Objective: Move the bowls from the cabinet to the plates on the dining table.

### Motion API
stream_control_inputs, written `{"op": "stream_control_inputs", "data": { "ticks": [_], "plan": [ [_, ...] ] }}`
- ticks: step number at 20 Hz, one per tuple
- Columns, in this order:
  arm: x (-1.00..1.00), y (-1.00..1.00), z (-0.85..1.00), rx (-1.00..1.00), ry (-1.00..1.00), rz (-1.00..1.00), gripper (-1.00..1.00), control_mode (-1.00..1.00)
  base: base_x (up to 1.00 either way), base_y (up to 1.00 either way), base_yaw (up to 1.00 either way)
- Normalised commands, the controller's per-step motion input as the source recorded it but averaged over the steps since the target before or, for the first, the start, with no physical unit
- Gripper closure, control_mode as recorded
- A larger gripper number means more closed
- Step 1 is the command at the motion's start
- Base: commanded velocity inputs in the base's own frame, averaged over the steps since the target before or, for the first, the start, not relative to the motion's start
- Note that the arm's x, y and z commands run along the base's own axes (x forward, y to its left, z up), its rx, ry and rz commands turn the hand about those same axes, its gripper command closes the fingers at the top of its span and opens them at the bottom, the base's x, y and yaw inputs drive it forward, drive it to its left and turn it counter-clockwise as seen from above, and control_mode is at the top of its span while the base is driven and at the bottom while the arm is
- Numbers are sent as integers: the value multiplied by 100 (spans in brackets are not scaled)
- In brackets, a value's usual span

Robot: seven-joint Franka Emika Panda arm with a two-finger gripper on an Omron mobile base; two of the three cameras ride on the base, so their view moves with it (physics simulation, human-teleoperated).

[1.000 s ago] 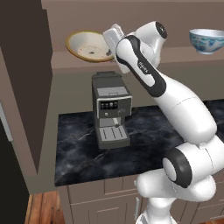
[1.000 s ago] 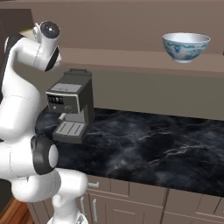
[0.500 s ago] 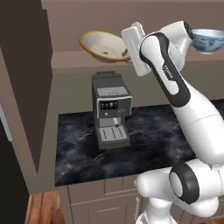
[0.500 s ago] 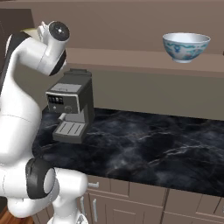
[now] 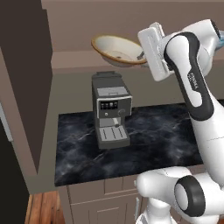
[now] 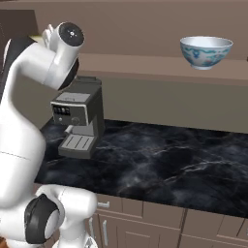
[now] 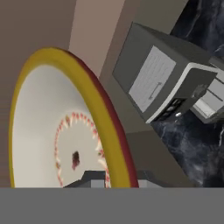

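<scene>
Gripper (image 7: 106,177) clamped on the rim of the cream bowl (image 5: 119,49), now lifted clear of the cabinet shelf (image 5: 83,59) and tilted above the coffee machine (image 5: 110,109). Farther right, blue-patterned bowl (image 6: 206,52) unmoved on the shelf, awaiting its turn.

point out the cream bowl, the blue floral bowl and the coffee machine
cream bowl (image 5: 117,49), left base view, on its pale inner surface
blue floral bowl (image 6: 206,53), right base view, on its patterned outer wall
coffee machine (image 5: 110,113), left base view, on its front panel
</scene>
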Motion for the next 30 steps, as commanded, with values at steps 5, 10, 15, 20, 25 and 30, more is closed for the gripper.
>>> {"op": "stream_control_inputs", "data": {
  "ticks": [5, 10, 15, 20, 25, 30],
  "plan": [
    [-58, -16, -18, -9, -3, -2, 100, -100, 0, 0, 0],
    [-36, -20, -2, -12, -8, -7, 100, -100, 0, 0, 0],
    [-20, -22, 7, -9, -6, -10, 100, -100, 0, 0, 0],
    [-21, -20, 1, -8, -4, -11, 100, -100, 0, 0, 0],
    [-23, -20, 0, -7, -3, -10, 100, -100, 0, 0, 0],
    [-33, -24, 8, -3, -4, -8, 100, -100, 0, 0, 0]
  ]
}}
